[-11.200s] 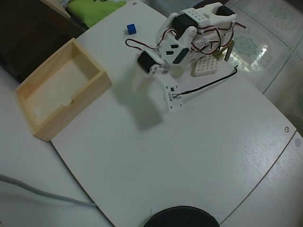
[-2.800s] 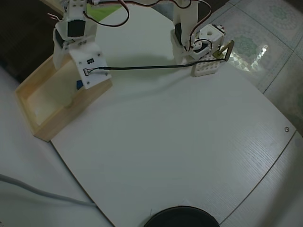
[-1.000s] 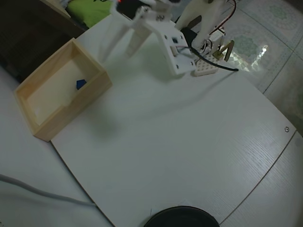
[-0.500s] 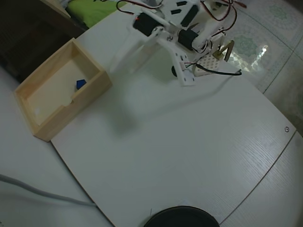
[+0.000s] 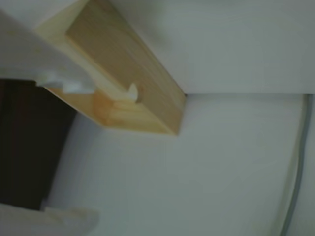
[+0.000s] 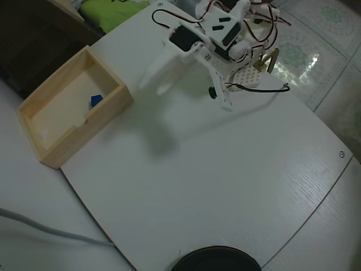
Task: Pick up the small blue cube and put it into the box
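In the overhead view the small blue cube [image 6: 96,100] lies inside the pale wooden box [image 6: 110,107], near its far right wall. The box stands at the left of the white table [image 6: 225,180]. My gripper [image 6: 189,96] is raised to the right of the box, apart from it, with its jaws spread wide and nothing between them. In the wrist view the box [image 5: 128,73] shows from outside at the upper left, and my gripper [image 5: 76,150] is open, with one white fingertip [image 5: 69,86] against the box's image. The cube is hidden in the wrist view.
A small white perforated block [image 6: 248,76] and red and black cables sit by the arm's base. A grey cable [image 6: 45,228] runs at the lower left. A black round object [image 6: 217,259] lies at the front edge. A dark area lies beyond the table's far left edge.
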`<move>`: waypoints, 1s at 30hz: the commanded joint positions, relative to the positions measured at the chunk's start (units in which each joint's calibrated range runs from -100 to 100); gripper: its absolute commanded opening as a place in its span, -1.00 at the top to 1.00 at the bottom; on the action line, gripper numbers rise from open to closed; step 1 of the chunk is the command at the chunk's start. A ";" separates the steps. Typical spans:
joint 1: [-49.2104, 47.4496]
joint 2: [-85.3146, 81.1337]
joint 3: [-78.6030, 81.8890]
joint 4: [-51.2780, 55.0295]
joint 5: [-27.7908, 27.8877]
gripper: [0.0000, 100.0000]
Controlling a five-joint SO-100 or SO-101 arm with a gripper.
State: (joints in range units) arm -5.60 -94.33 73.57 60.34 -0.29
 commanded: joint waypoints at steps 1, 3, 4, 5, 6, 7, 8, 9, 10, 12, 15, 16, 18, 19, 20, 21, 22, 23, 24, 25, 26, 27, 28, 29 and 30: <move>0.33 -1.95 2.62 -0.95 0.26 0.54; 0.33 -3.05 4.07 -0.95 0.26 0.54; 0.40 -3.73 4.80 -0.95 0.26 0.54; 0.40 -4.23 5.34 -0.95 0.26 0.54; 0.40 -4.66 5.88 -1.04 0.26 0.54; 0.55 -4.66 6.24 -1.04 0.26 0.54; 1.21 -4.66 6.70 -1.04 0.26 0.54; 2.10 -4.66 7.24 -1.12 0.26 0.54; 3.13 -4.66 7.96 -1.63 0.26 0.54; 5.64 -4.66 10.14 -3.59 0.26 0.54; 8.88 -4.66 12.85 -5.63 0.26 0.54; 9.84 -4.66 13.76 -6.05 0.26 0.54; 11.24 -4.66 15.29 -6.48 0.26 0.54; 11.61 -4.66 16.02 -6.48 0.26 0.54; 11.90 -4.66 16.56 -6.48 0.26 0.54; 11.90 -4.66 17.10 -6.48 0.26 0.54; 11.90 -4.66 17.47 -6.48 0.26 0.54; 11.90 -4.66 17.83 -6.48 0.26 0.54; 11.90 -4.66 18.19 -6.48 0.26 0.54; 11.90 -4.66 18.46 -6.48 0.26 0.54; 11.90 -4.66 18.73 -6.48 0.26 0.54; 11.90 -4.66 19.10 -6.48 0.26 0.54; 11.90 -4.66 19.46 -6.48 0.26 0.54; 11.90 -4.74 19.91 -6.48 0.26 0.54; 11.90 -4.74 20.54 -6.48 0.26 0.54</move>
State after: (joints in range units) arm 5.97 -98.65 93.67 54.97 -0.24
